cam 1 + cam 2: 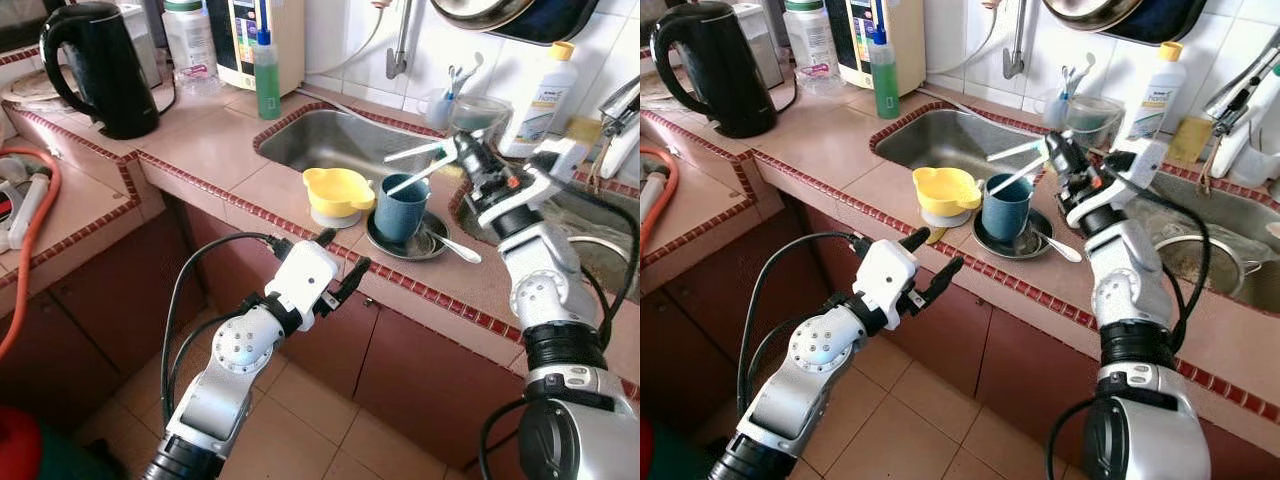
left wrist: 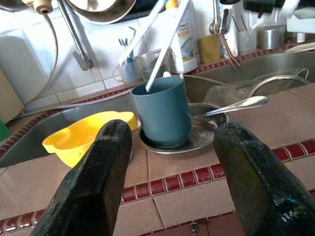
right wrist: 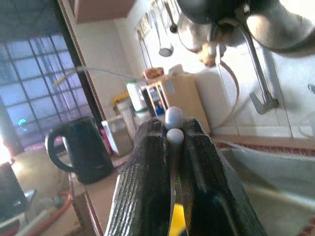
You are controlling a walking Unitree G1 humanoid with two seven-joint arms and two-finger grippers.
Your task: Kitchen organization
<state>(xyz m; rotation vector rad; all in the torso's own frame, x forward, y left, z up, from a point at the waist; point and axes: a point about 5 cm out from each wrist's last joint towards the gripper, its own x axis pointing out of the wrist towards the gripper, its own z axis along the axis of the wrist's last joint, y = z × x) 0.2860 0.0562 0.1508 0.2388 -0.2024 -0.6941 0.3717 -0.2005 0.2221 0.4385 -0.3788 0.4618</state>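
With your right gripper (image 1: 458, 152) pinching the white chopsticks (image 1: 412, 168), lower their tips toward seven o'clock into the blue cup (image 1: 401, 208).

Bright daylight, R wrist cam blurry

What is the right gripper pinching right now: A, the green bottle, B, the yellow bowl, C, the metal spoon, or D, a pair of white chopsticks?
D: the right gripper is shut on the white chopsticks, whose far ends reach the blue cup.
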